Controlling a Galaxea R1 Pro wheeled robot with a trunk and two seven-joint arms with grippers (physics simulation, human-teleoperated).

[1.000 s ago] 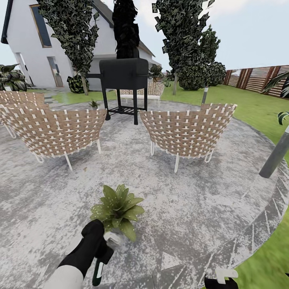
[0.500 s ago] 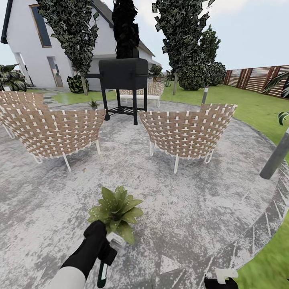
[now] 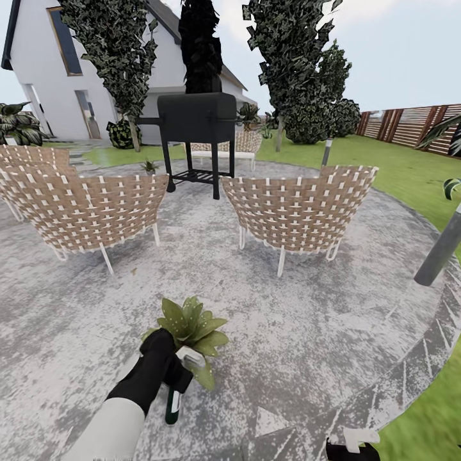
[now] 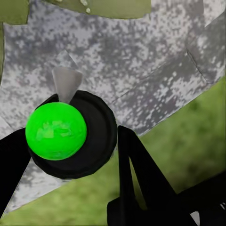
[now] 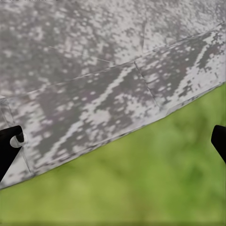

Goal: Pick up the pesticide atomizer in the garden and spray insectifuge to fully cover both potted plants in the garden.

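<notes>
right gripper [image 3: 349, 445]: low at the near edge of the head view, over the paving rim next to the grass; fingers [image 5: 9, 146] spread wide, nothing between them.
left gripper [image 3: 169, 374]: pinching the atomizer [image 3: 173, 403], bottle hanging below the hand in the head view; in the left wrist view the dark round body with its green spot [image 4: 56, 131] sits between the two fingers.
atomizer position: held just beside the near plant [image 3: 189, 330], touching or almost touching its front leaves; cannot tell which.
near plant: low green rosette on the paving [image 3: 307, 333], pot mostly hidden by the hand.
step: spraying the first plant, judged from the held bottle at the leaves; no spray visible, coverage cannot be told.
far plant [image 3: 149, 166]: small, by the left chair [image 3: 96, 208] near the grill [image 3: 195, 121], well apart from the arm.
next move: likely sweep the nozzle over the whole rosette, then drive between the chairs to the far plant with the grip kept closed.
risk: bottle bumping the leaves or pot.
</notes>
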